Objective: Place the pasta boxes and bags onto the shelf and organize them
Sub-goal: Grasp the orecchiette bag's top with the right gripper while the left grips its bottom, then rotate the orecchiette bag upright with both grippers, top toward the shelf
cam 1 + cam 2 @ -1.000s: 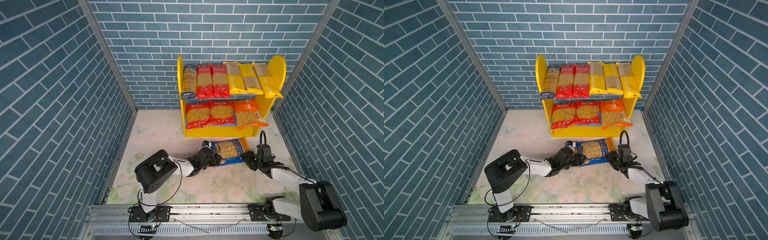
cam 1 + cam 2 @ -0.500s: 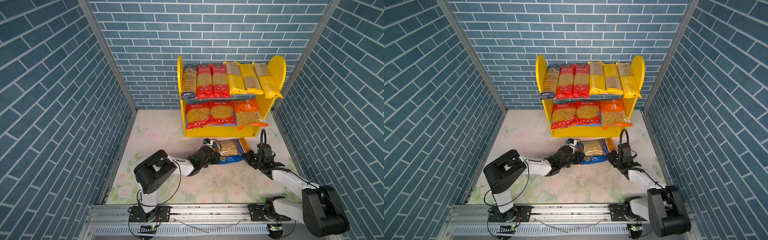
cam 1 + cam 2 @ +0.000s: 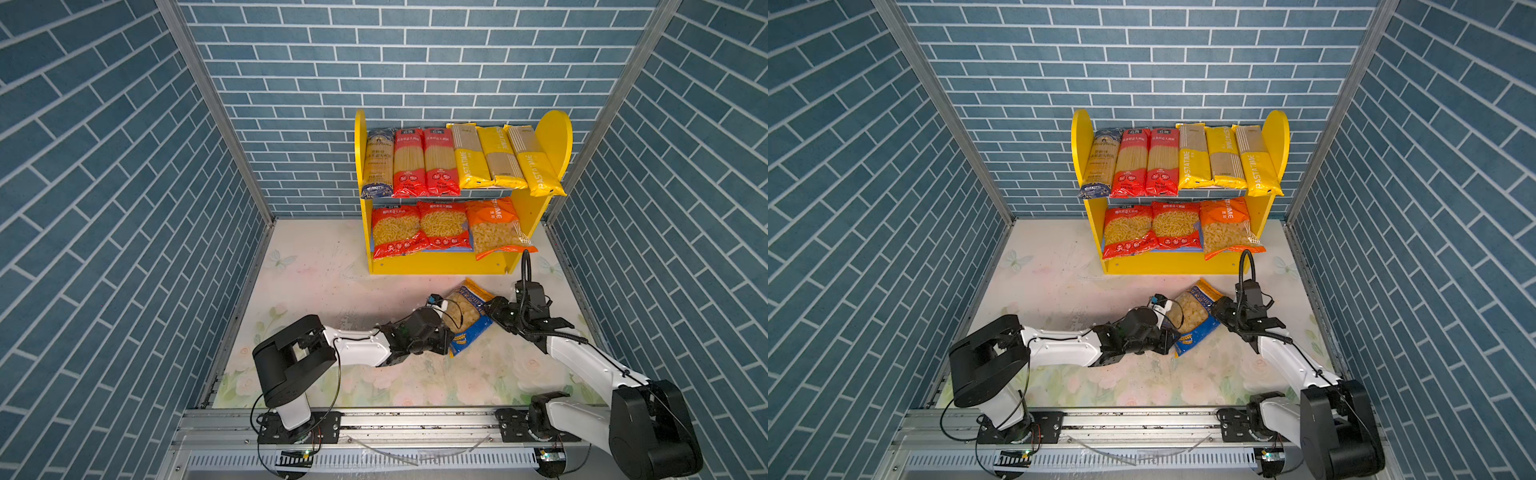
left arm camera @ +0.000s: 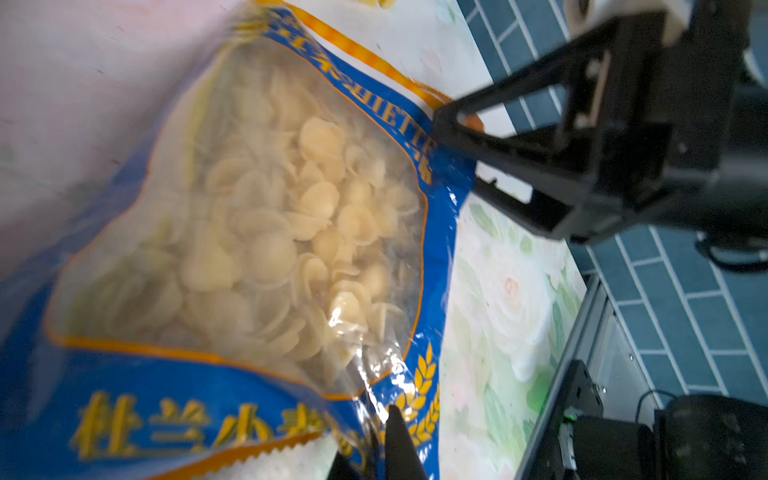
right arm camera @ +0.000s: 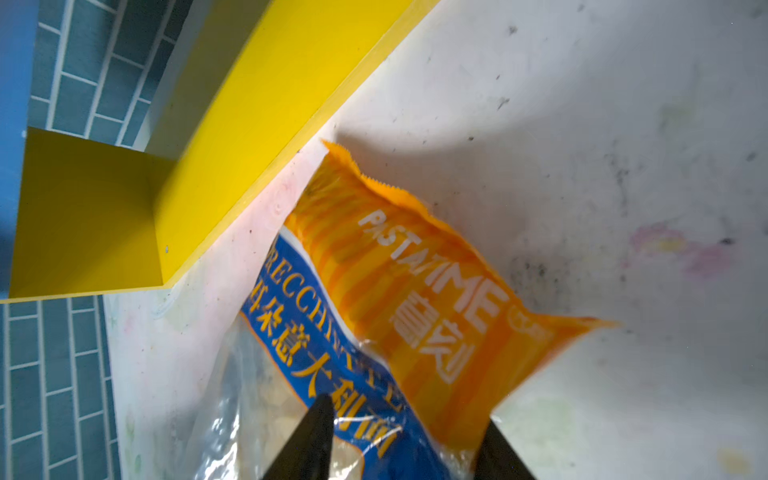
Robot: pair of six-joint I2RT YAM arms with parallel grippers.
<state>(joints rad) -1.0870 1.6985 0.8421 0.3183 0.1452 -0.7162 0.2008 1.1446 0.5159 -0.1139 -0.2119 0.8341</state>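
Left claw nipped shut on the lower corner of the blue-yellow bag: plain only in the left wrist view, with 2 dark fingertips close together on the printed seam. Same view alone for the round shell pasta behind the clear window, and for the right claw across the bag, jaws apart at its side edge.

From the right wrist view, fingers spread wide with the bag's upper part between them, not seen to squeeze it. Only here the white "PASTATIME" on the orange top band, which lies just beyond this claw and close to the shelf's yellow foot.

In both top views, bag slanted between the 2 claws above the flowered bench, left claw at its near end, right claw at its side; neither grip legible from up there.

Farther past both claws, seen whole only from above: the shelf. On its upper tier, 6 long packs side by side. On its lower tier, 2 red bags and 1 orange bag.
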